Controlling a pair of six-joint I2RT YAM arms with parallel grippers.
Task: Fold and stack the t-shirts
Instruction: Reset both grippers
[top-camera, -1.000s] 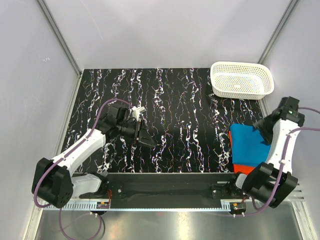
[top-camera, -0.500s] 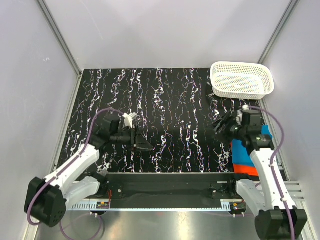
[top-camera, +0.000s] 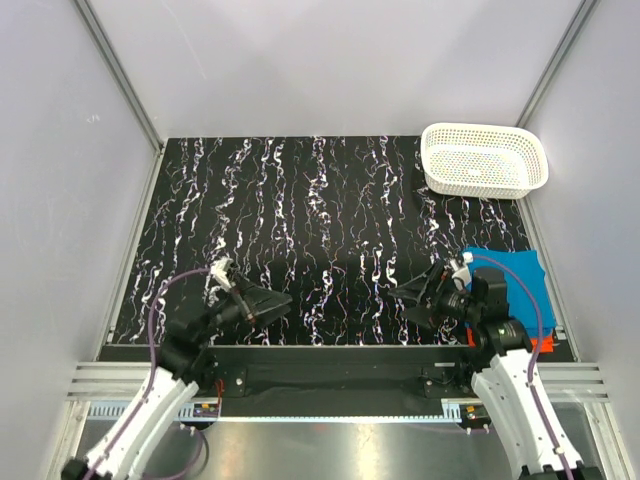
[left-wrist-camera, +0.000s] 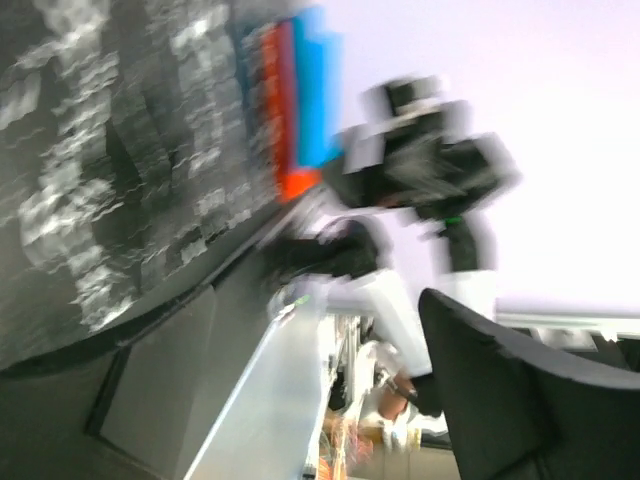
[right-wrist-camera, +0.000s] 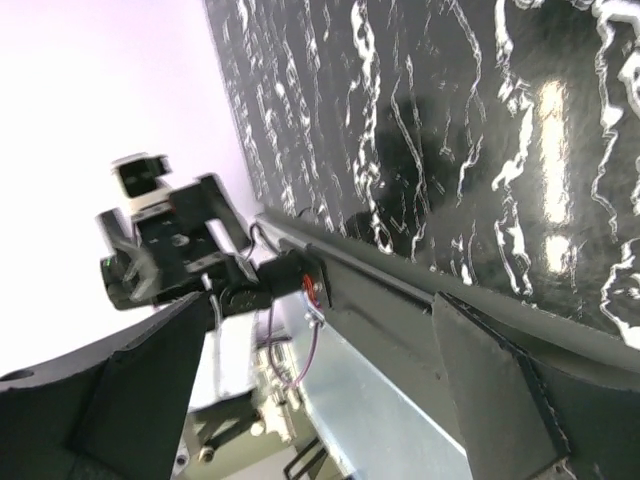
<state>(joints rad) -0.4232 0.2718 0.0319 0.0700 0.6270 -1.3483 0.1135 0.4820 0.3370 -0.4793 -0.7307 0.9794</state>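
Note:
The t-shirts lie folded in one stack at the table's right near side. The bright blue t-shirt (top-camera: 515, 282) is on top, and the orange-red t-shirt (top-camera: 541, 344) peeks out beneath it. The blurred left wrist view shows the same stack sideways, blue t-shirt (left-wrist-camera: 315, 90) over orange-red t-shirt (left-wrist-camera: 297, 183). My right gripper (top-camera: 410, 302) hovers just left of the stack, pointing left. In its own view the right gripper (right-wrist-camera: 322, 298) stands open and holds nothing. My left gripper (top-camera: 268, 298) hangs low over the near left of the table, pointing right. Both of its fingers (left-wrist-camera: 500, 400) show, far to either side, with nothing held.
A white perforated basket (top-camera: 432, 150) stands at the far right corner. The black marbled table (top-camera: 320, 200) is walled by pale panels at the back and both sides. The metal frame rail (top-camera: 320, 415) and both arm bases run along the near edge.
Both arms have pulled back toward the near edge. The right gripper swung off the stack to its left side. Both grippers have spread wider.

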